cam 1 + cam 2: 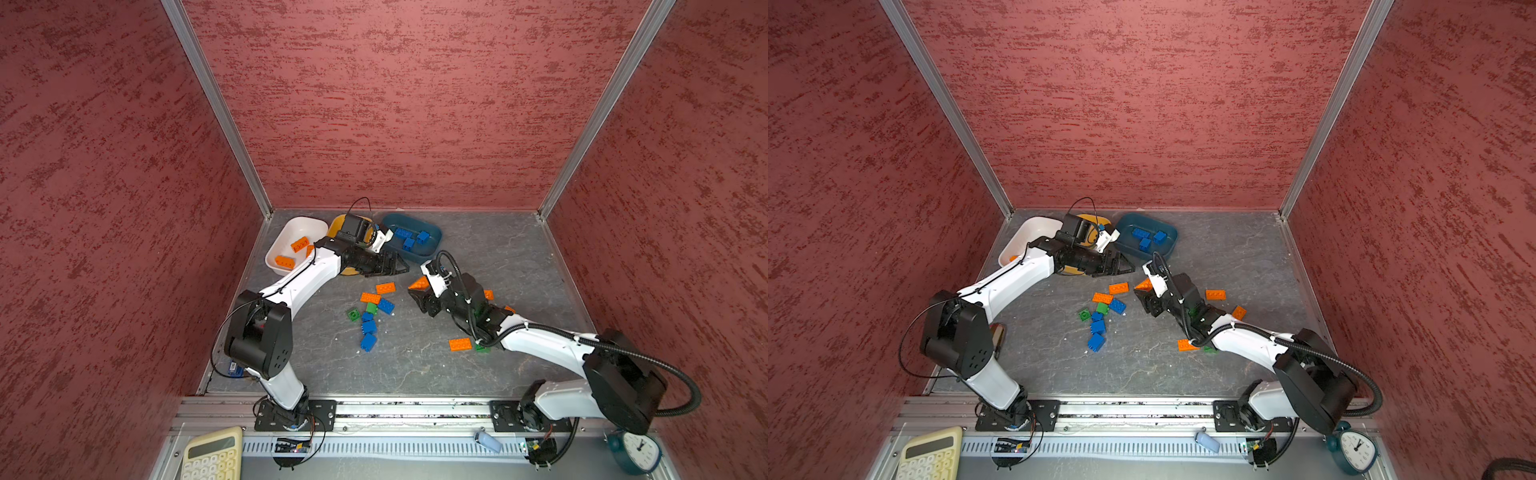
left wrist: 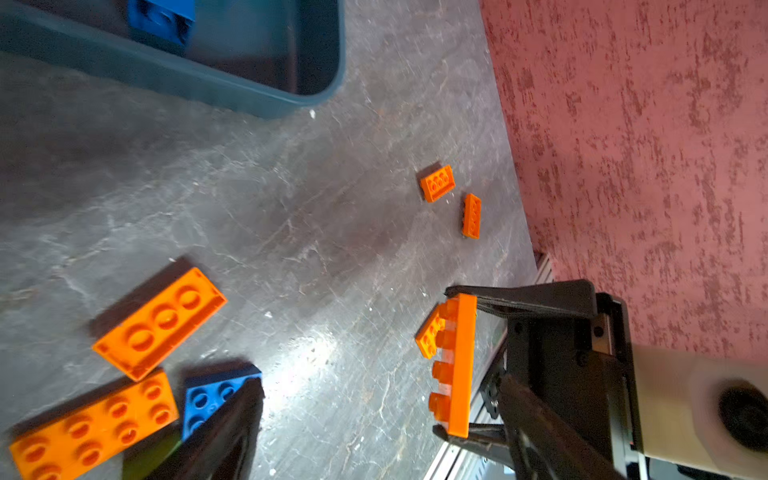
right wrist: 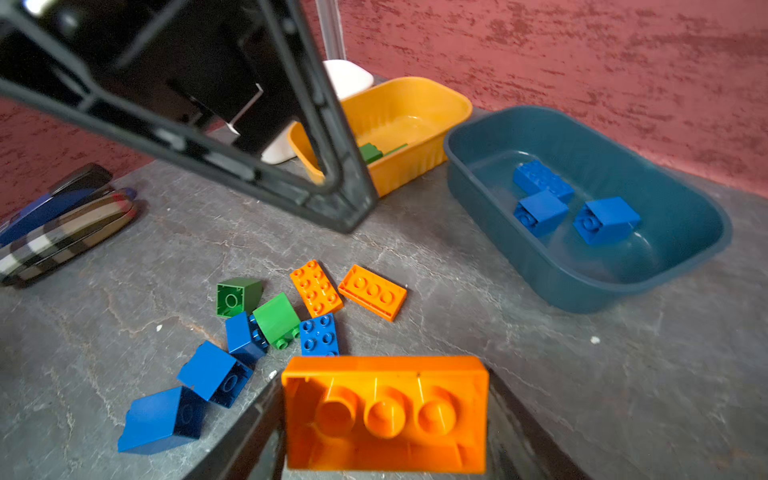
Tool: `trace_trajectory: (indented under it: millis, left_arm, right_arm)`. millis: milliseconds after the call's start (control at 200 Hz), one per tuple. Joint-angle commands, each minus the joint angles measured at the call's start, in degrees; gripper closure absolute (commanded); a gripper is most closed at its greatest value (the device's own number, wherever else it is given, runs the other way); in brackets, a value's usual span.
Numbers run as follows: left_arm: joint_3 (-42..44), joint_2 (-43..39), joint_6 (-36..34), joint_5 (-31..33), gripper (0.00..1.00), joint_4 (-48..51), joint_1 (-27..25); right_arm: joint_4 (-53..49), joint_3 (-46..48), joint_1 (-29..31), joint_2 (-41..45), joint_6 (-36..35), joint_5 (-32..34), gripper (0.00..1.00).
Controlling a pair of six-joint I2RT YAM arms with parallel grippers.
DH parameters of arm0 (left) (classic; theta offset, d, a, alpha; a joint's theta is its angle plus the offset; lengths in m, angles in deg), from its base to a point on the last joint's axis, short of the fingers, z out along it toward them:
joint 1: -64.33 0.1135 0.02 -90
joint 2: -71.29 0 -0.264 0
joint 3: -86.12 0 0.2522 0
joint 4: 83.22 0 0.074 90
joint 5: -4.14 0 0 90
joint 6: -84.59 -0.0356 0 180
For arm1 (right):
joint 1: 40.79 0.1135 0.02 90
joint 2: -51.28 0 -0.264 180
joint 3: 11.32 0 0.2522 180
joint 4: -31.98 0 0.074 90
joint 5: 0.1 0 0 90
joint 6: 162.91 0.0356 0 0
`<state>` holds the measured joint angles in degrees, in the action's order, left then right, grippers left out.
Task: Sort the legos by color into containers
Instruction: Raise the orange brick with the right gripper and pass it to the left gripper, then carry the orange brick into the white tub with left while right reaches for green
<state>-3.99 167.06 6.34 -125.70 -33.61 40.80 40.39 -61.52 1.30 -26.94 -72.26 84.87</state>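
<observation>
Top views show, left to right, the white tub (image 1: pixel 301 220) holding orange bricks, the mustard tub (image 1: pixel 334 226), the left gripper (image 1: pixel 401 268) with jaws apart and empty, loose legos (image 1: pixel 370 316) on the table, the teal tub (image 1: pixel 434 245) with blue bricks, and the right gripper (image 1: pixel 417 289) clamped on an orange brick (image 3: pixel 386 415). That brick likely belongs in the white tub. The left gripper should close on it before the right one lets go.
</observation>
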Motion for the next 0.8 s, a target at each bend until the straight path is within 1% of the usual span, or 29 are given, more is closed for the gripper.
trace_trajectory:
  millis: [0, 105, 150, 245, 326, 361, 406, 501, 536, 571, 601, 641, 706, 746, 796]
  left_arm:
    - [-0.5, -1.4, -3.6, -3.9, 0.15, 2.3, -1.7]
    - [0.1, -1.4, -4.5, -4.2, 0.2, 2.6, -3.0]
    - [-0.2, -1.1, -4.9, -3.8, 0.26, 3.0, -3.4]
    - [-0.5, -0.6, -4.9, -3.9, 0.44, 3.1, -3.8]
    - [-0.4, -0.5, -5.9, -5.7, 0.57, 3.3, -4.1]
    - [-0.4, -0.6, -6.9, -6.5, 0.62, 4.0, -4.3]
    - [-0.3, -0.9, -8.0, -7.0, 0.64, 4.6, -4.6]
    - [0.4, -1.9, -9.7, -8.1, 0.75, 5.3, -4.6]
    - [0.6, -2.3, -9.9, -8.1, 0.82, 5.3, -4.6]
    - [0.7, -2.5, -10.1, -8.2, 0.93, 5.2, -4.6]
    - [0.8, -2.8, -10.1, -7.9, 0.99, 5.0, -4.5]
    - [0.9, -2.9, -9.7, -7.5, 1.0, 4.6, -4.4]
    - [1.0, -3.0, -9.5, -7.4, 1.0, 4.1, -4.2]
    - [0.9, -2.9, -9.4, -7.1, 1.0, 3.9, -3.9]
    - [0.9, -2.9, -9.1, -6.3, 1.0, 3.5, -3.5]
  right_arm:
    - [6.7, -0.5, 0.5, 0.1, -6.2, -5.1, 0.5]
    - [6.7, -1.7, 0.5, -0.8, -6.8, -6.2, 0.5]
    - [6.7, -2.2, 0.6, -1.2, -6.8, -6.8, 0.49]
    - [6.9, -2.9, 0.5, -1.9, -6.7, -8.0, 0.49]
    - [7.1, -3.5, 0.5, -2.5, -6.1, -8.4, 0.49]
    - [7.1, -3.7, 0.5, -2.6, -5.9, -8.6, 0.49]
    - [7.3, -3.9, 0.5, -2.8, -5.7, -8.7, 0.49]
    - [7.0, -4.5, 0.5, -3.3, -5.2, -9.4, 0.49]
    - [6.8, -4.8, 0.5, -3.6, -4.9, -9.8, 0.5]
    - [6.6, -5.1, 0.5, -3.7, -4.7, -10.2, 0.5]
    - [6.4, -5.3, 0.5, -3.9, -4.5, -10.5, 0.52]
    - [5.9, -5.6, 0.5, -4.0, -4.1, -11.0, 0.54]
    - [5.3, -6.0, 0.5, -4.1, -3.5, -11.6, 0.54]
    - [4.7, -6.3, 0.6, -4.1, -3.2, -12.0, 0.51]
    - [3.5, -6.7, 0.5, -4.1, -2.8, -12.1, 0.43]
